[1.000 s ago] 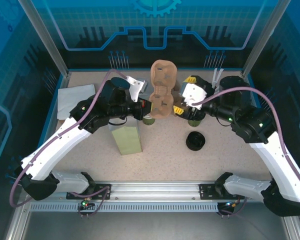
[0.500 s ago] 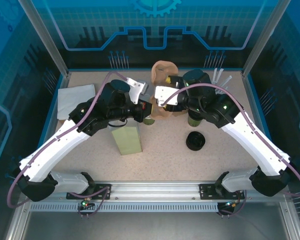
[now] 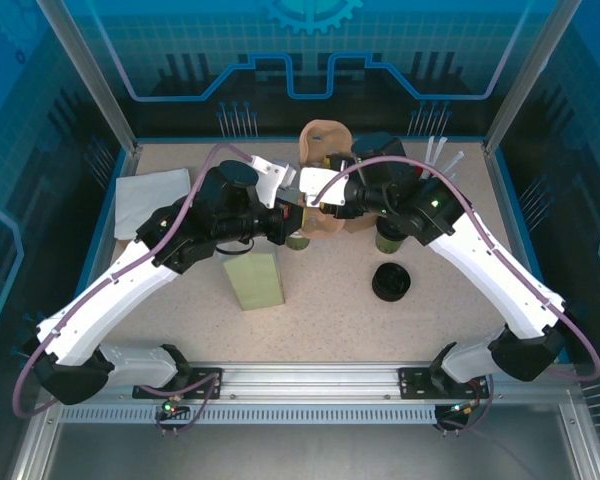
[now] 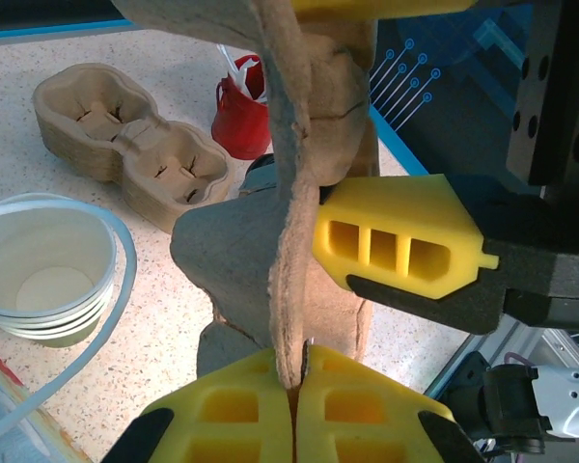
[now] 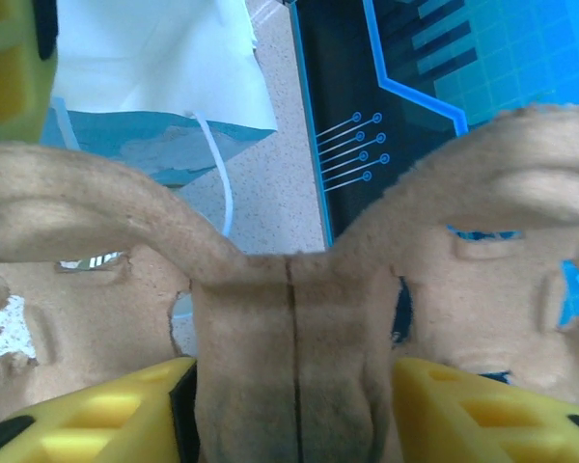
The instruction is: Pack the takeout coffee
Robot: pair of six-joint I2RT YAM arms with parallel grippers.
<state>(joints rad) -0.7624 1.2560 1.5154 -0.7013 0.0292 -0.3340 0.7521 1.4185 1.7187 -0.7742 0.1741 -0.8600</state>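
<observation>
— So, where's the takeout coffee?
— On the table, beneath the right arm; the left gripper is clamped onto the pulp carrier. It's light paper, I'd judge, and crushable. Hold its wall below the rim.
— And the right gripper?
— Straddling the carrier's waist. Clamped or not, I can't tell. The overhead view gives the cup, and the wrist views give the grips.
</observation>
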